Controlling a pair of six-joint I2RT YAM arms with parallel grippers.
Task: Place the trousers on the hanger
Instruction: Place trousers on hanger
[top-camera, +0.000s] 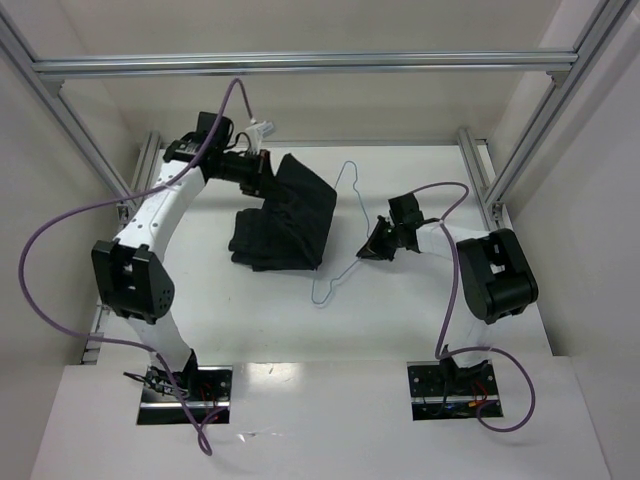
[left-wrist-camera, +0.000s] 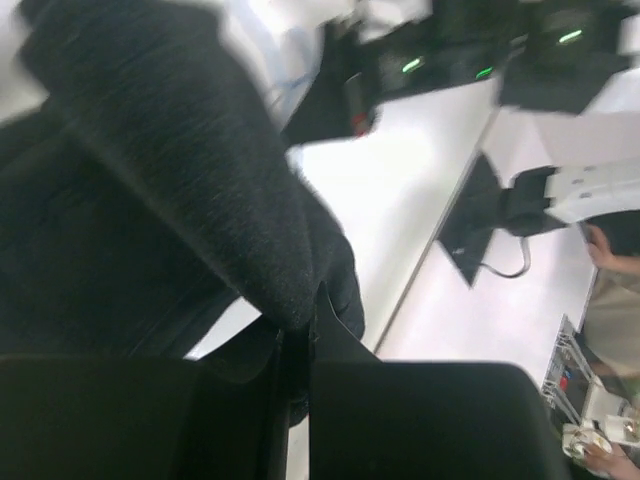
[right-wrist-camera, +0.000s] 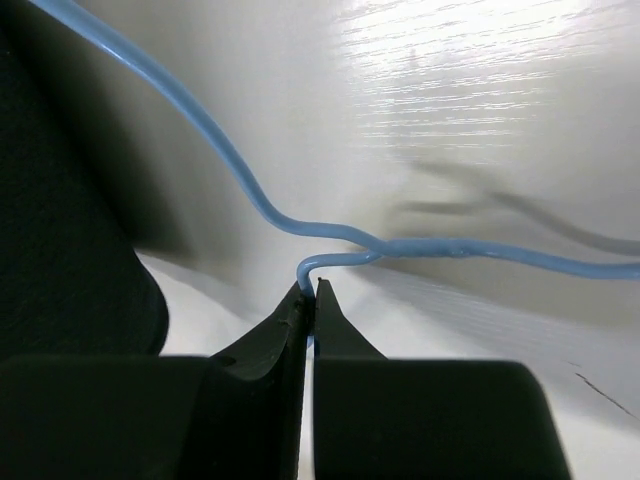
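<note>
From above, your left tool (top-camera: 262, 172) is pinched nearly shut on a far corner of the trousers (top-camera: 285, 215). It lifts that edge while the rest lies bunched on the bench (top-camera: 400, 320), left of centre. Your right tool (top-camera: 375, 247) is clamped on the hanger (top-camera: 318, 296), which lies just right of the trousers with its hook end pointing right, toward that tool. Holding both at once looks meant to let you feed the cloth across the wire. The silver frame bars (top-camera: 300, 63) and purple cables (top-camera: 40, 260) stand around the bench, well clear of the work.

In the left wrist view, the tool (left-wrist-camera: 300, 310) grips a thick fold of the trousers (left-wrist-camera: 150, 200). The cloth fills most of the view, so you see little of the hanger from here.

In the right wrist view, the tool (right-wrist-camera: 308, 295) is closed hard on the bent wire end near the hanger (right-wrist-camera: 450, 246) neck twist. The dark mass at left is probably the trousers, though it is too blurred to be sure. The bunched folds are what stand in your way, since they could snag on the wire.
</note>
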